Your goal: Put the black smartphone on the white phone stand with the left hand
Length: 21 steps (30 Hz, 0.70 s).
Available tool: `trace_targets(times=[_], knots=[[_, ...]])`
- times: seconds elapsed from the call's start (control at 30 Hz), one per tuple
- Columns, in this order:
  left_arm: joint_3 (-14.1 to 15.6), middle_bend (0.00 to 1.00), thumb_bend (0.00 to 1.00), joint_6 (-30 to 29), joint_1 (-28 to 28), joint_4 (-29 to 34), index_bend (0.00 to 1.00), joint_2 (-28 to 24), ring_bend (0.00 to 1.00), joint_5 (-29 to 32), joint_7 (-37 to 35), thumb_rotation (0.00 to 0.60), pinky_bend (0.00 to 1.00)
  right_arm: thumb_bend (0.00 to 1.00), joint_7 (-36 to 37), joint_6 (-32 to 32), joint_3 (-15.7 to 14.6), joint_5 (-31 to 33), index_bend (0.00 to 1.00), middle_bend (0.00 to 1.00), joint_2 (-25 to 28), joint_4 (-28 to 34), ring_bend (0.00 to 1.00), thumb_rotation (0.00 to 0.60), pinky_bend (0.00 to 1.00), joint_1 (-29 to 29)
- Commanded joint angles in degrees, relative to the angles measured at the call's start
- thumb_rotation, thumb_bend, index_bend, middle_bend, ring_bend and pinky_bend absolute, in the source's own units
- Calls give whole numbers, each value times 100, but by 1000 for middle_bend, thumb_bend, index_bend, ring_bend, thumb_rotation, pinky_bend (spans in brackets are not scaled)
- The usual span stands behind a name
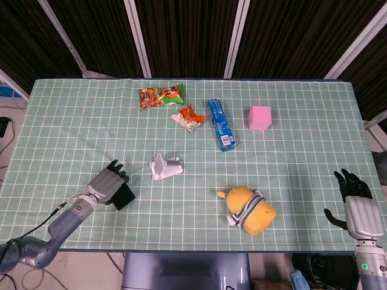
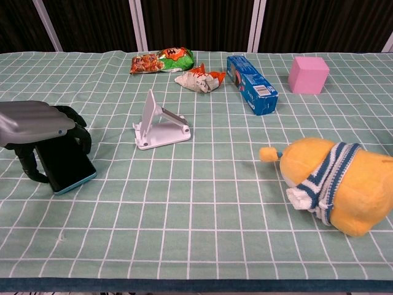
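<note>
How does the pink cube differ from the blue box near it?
The pink cube is plain and equal-sided, while the blue box is long, narrow and printed with graphics. The cube sits squarely upright; the box lies flat on its long side, angled toward the table's front edge. The cube stands further to the right than the box. Both rest on the green checked cloth, untouched by either hand.

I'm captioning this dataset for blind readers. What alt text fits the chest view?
The robot's left hand grips a black smartphone at the left of a green gridded table, with the empty white phone stand just to its right. A yellow plush toy lies front right; snack packets, a blue box and a pink cube line the back.
</note>
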<state>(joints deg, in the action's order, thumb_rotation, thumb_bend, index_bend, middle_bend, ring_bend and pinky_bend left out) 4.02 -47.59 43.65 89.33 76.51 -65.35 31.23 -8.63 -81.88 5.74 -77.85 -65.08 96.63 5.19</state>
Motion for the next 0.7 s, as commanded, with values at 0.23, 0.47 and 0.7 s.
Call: trace_targets(times=[0.23, 0.47, 0.7], knots=[[-158, 606, 509, -207, 37, 336, 597, -287, 82, -64, 112, 600, 0, 351, 10, 1, 0, -1, 4, 0, 1, 2, 0, 600, 120, 0], [-423, 616, 509, -414, 14, 514, 606, -407, 97, 60, -75, 600, 0, 351, 18, 4, 0, -2, 4, 0, 4, 2, 0, 600, 120, 1], [-841, 629, 523, -890, -108, 718, 613, -314, 109, 367, -374, 600, 0, 351, 14, 4, 1, 1, 4, 0, 3, 3, 0, 600, 120, 1]])
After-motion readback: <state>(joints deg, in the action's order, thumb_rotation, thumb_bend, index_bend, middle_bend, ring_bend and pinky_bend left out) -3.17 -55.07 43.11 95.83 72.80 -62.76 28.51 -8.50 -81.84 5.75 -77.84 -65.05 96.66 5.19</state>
